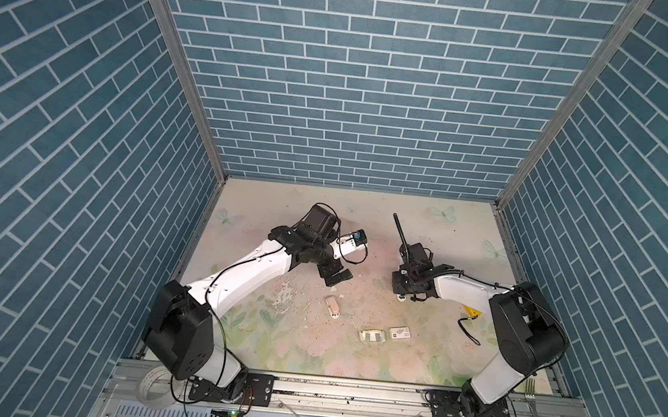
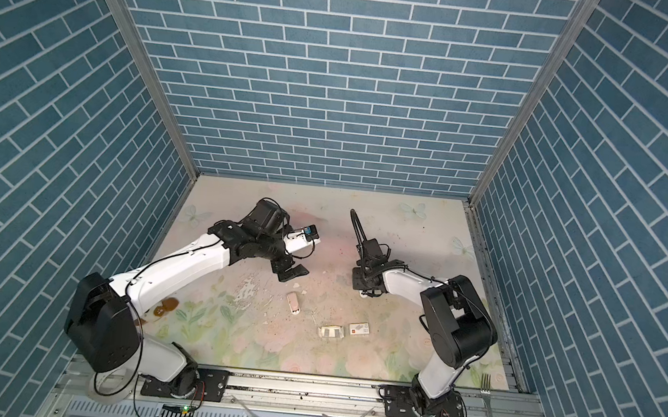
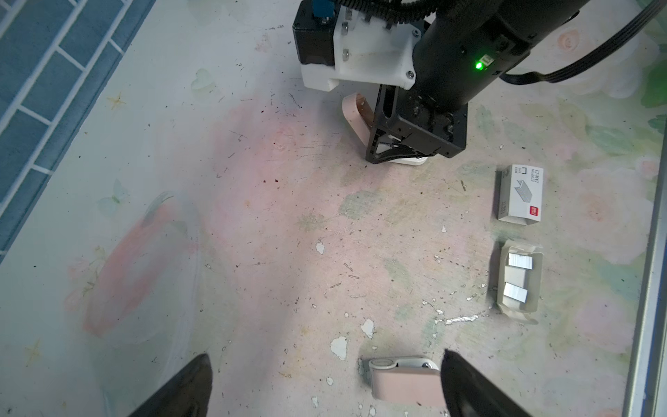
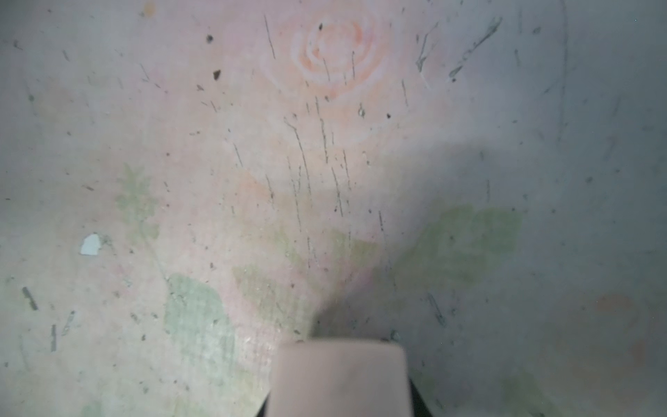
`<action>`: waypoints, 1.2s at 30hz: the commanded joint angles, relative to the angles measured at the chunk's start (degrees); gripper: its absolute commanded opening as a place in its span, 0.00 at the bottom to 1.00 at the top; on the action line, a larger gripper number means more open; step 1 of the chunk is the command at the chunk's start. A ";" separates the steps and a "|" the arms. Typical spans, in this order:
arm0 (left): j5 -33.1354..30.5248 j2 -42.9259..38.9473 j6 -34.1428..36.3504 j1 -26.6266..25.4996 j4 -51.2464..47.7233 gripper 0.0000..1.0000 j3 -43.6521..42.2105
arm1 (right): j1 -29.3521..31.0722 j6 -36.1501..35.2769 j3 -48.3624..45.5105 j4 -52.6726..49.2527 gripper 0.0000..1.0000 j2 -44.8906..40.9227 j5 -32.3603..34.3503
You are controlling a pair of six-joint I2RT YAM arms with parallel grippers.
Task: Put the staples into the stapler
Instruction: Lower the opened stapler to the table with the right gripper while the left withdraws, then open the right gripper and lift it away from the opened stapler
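Two robot arms work over a worn floral table (image 3: pixel 252 216) where the staples (image 3: pixel 516 292) have yet to be loaded. The silver strips lie in an open white cardboard tray (image 3: pixel 537 285) near the front edge, right of centre. Its white sleeve (image 3: pixel 521 193) with a red mark sits just to the tray's right, emptied so the strips can be reached from above. The right gripper (image 3: pixel 400 153), farther back and right of centre, points down at a slant. Its fingers are clamped on a pink-and-white piece (image 3: pixel 355 110) whose pale base rests on the table, a hold that looks meant to brace it against tipping. The left gripper (image 3: pixel 325 355) hangs left of centre with its jaws spread wide and nothing between them. Just nearer than it, a pink hinged piece (image 3: pixel 404 381) lies flat at mid-table, and a top view shows a gap between it and the fingers. Both pink items are in stapler colours, and the views do not settle which one takes the strips or whether they are two halves of one tool. Judged from this layout, no strip has been lifted from the tray. The free left arm seems the likelier one to fetch a strip, since the right is busy with its hold.
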 commanded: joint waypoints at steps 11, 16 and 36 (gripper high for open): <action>5.47 -0.22 3.95 0.34 -7.81 1.00 2.75 | 1.37 -0.51 -0.27 -0.36 0.47 0.23 3.24; 6.51 0.78 7.08 0.35 -11.18 1.00 4.57 | 1.64 -0.42 -1.76 -0.30 0.66 -3.60 3.14; 1.19 10.89 27.12 -0.26 -26.70 0.94 9.98 | 1.76 4.46 -12.68 -10.55 0.62 -32.29 -6.69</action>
